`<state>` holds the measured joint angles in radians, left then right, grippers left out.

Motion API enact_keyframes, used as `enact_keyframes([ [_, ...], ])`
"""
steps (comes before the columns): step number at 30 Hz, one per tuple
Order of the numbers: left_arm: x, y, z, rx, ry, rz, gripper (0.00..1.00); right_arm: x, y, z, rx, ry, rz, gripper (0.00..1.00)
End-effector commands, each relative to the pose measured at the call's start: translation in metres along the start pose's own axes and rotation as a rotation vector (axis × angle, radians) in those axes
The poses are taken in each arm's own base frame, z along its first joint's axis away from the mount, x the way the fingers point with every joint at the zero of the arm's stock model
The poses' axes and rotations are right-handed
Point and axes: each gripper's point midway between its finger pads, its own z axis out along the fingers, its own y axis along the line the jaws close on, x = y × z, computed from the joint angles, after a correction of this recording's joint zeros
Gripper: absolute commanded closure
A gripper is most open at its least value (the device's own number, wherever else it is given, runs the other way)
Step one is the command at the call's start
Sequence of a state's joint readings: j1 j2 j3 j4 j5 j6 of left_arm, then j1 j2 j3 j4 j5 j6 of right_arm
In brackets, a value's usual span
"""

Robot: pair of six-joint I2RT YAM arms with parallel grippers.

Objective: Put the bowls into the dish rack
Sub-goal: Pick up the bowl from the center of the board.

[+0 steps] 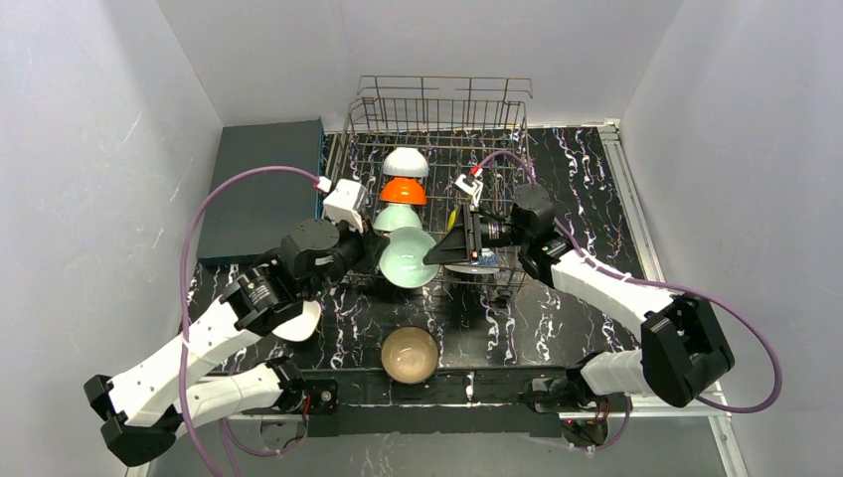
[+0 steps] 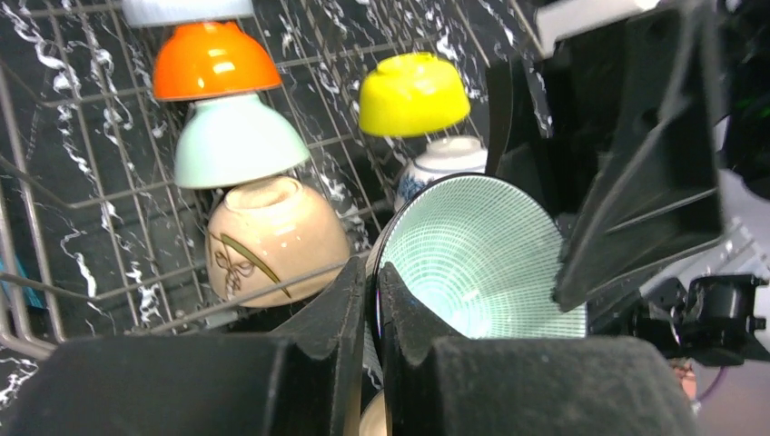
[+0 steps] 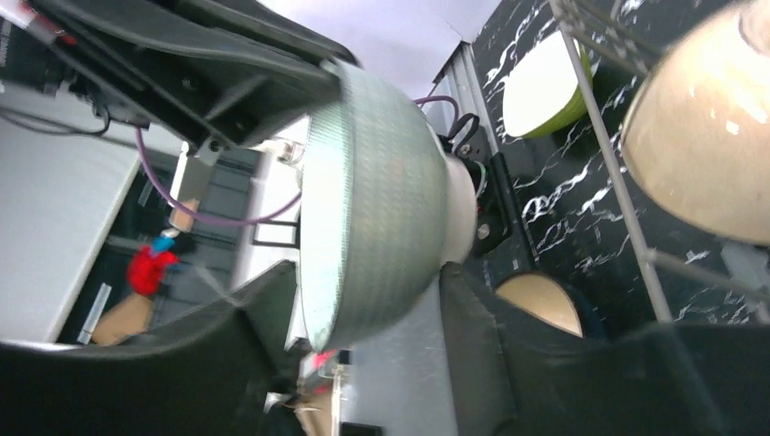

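A mint green bowl with a fine grid pattern [image 1: 409, 256] [image 2: 472, 259] [image 3: 381, 191] is held upright over the front of the dish rack [image 1: 437, 99]. My left gripper [image 2: 372, 291] [image 1: 370, 250] is shut on its rim. My right gripper [image 3: 368, 313] [image 1: 452, 243] straddles the same bowl, one finger at the rim, the other by the foot, not yet gripping. In the rack stand white [image 1: 406, 161], orange [image 1: 404, 190] [image 2: 213, 59], pale mint [image 1: 398, 217] [image 2: 236, 141], peach-tan [image 2: 272, 236], yellow [image 2: 413, 91] and blue-and-white [image 2: 440, 163] bowls.
A tan bowl [image 1: 410, 355] [image 3: 540, 304] sits upright on the black marbled table near the front edge. A lime green bowl [image 1: 298, 320] [image 3: 545, 86] lies partly under my left arm. A flat dark grey slab [image 1: 260, 189] is left of the rack.
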<state>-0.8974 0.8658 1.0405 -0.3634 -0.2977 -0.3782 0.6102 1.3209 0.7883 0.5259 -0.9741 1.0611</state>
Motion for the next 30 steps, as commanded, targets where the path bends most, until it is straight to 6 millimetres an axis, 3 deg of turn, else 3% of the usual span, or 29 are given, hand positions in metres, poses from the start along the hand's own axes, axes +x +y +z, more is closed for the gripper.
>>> enact_keyframes([
  [1,0.001,-0.01,-0.002,0.05,0.008,-0.026,1.0,-0.016,0.041,-0.001,-0.086,-0.027,-0.209,0.24],
  [5,0.0,-0.012,0.0,0.055,-0.004,-0.05,1.0,-0.019,0.042,-0.001,-0.077,-0.053,-0.207,0.06],
  [8,0.0,-0.013,0.002,0.06,-0.017,-0.072,1.0,-0.019,0.034,0.0,-0.051,-0.062,-0.168,0.01],
  [14,-0.009,-0.017,0.004,0.081,-0.072,-0.093,1.0,-0.011,0.012,-0.001,-0.006,-0.077,-0.06,0.01],
  [19,-0.021,-0.02,0.002,0.102,-0.129,-0.092,1.0,-0.008,0.012,-0.002,-0.029,-0.105,0.008,0.01],
  [30,-0.026,-0.028,0.009,0.132,-0.149,-0.097,1.0,-0.008,0.038,-0.002,-0.207,-0.168,0.031,0.02],
])
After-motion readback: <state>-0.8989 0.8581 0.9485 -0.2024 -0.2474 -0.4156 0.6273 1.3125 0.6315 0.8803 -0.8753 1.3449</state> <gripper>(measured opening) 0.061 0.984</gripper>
